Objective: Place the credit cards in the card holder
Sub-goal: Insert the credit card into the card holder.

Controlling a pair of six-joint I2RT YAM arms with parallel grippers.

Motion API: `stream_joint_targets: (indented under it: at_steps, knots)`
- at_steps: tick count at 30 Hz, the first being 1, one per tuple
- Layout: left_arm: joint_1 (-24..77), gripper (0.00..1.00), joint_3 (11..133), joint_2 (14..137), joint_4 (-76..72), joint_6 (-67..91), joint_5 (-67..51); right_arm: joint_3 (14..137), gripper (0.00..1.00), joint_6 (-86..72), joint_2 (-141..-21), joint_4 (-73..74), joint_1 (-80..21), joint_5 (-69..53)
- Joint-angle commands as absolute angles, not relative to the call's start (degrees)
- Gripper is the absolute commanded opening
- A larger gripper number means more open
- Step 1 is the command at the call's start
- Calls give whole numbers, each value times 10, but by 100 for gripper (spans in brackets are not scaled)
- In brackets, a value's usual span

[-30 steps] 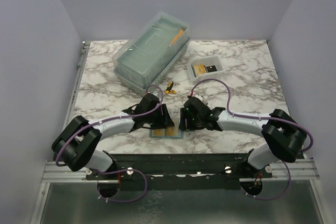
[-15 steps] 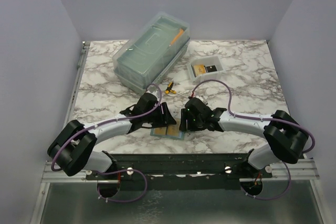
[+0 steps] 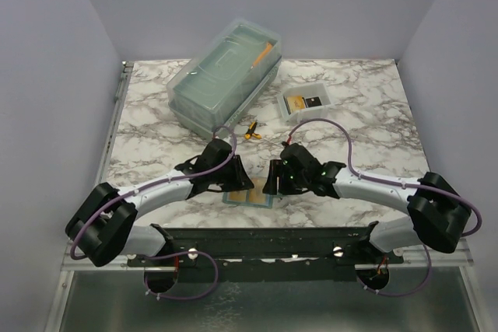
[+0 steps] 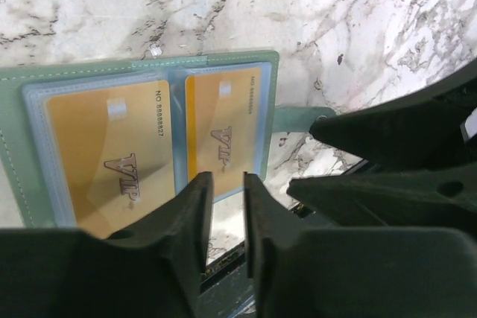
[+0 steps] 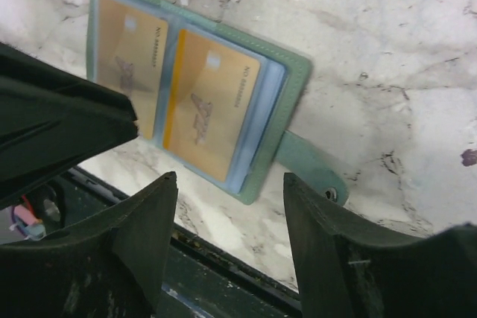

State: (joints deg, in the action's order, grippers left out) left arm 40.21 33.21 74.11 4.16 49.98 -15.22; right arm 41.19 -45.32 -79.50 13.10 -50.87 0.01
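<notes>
Holder lies open mid-frame in my R wrist view, two gold cards in its pockets. My R pincer is spread wide just above it; L pincer nearly pressed together, pinching nothing, over the holder's near edge.

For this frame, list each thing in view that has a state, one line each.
card holder: open flat, a gold card in each panel, strap unfastened
left gripper: nearly shut, empty, above holder
right gripper: open, empty
lidded box: lid on
white tray: holds cards

card holder partly behind left tool
</notes>
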Motion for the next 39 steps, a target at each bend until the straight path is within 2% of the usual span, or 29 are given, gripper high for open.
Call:
stream_joint_targets:
  at_steps: [1, 3, 8, 19, 39]
  knots:
    - [404, 24, 349, 773, 27, 490, -159, 387, 59, -481, -786, 78, -500, -62]
    - [404, 20, 349, 784, 21, 490, -160, 382, 54, -487, -789, 60, -498, -76]
    - [405, 14, 341, 805, 11, 479, -147, 366, 51, -501, -813, 6, -487, -117]
    - [404, 12, 310, 822, 3, 483, -130, 343, 53, -519, -849, -69, -467, -165]
    - [403, 6, 299, 846, 4, 480, -128, 380, 54, -496, -856, -8, -463, -170]
